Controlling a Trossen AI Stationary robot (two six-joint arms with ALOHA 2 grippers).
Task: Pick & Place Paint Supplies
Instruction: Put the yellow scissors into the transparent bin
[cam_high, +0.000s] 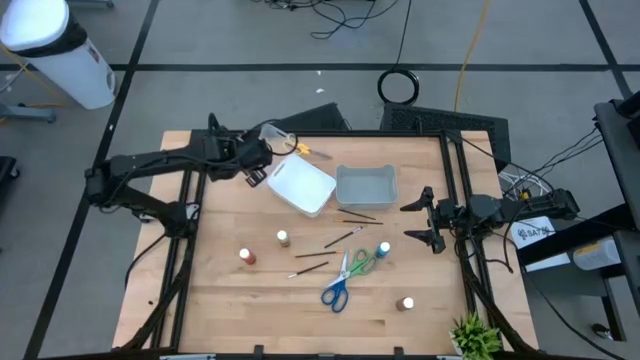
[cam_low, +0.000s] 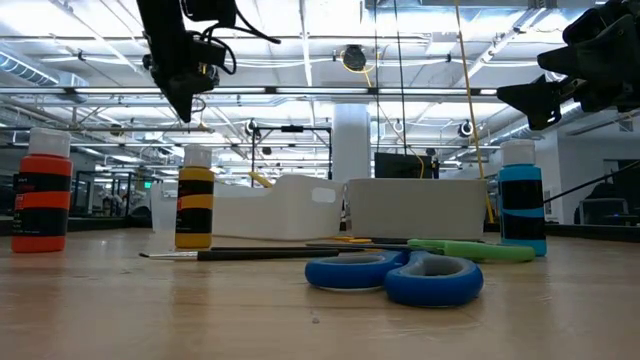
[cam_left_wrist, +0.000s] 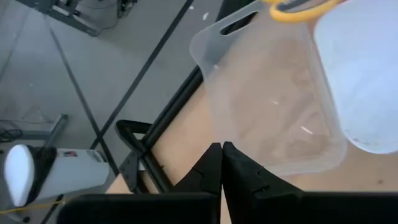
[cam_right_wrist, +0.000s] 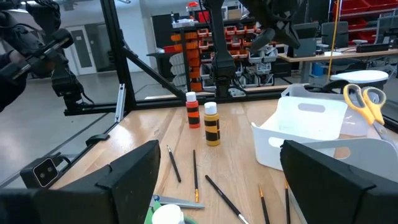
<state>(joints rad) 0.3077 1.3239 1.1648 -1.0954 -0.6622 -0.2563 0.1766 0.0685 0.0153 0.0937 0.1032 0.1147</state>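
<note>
Small paint bottles stand upright on the table: orange-yellow (cam_high: 283, 238), red (cam_high: 247, 257), blue (cam_high: 383, 249) and one near the front edge (cam_high: 406, 303). Thin brushes (cam_high: 343, 238) lie between them. Green scissors (cam_high: 360, 265) and blue scissors (cam_high: 335, 291) lie flat. Yellow scissors (cam_high: 300, 148) lie by the white bin's far edge. My left gripper (cam_high: 256, 172) is shut and raised above the table beside a clear bin (cam_left_wrist: 273, 106). My right gripper (cam_high: 420, 220) hangs open over the table's right side, right of the brushes.
A white bin (cam_high: 300, 185) and a grey-clear bin (cam_high: 365, 186) sit at the table's far middle. A small plant (cam_high: 476, 338) stands at the near right corner. Bare wood lies on the left side and along the near edge.
</note>
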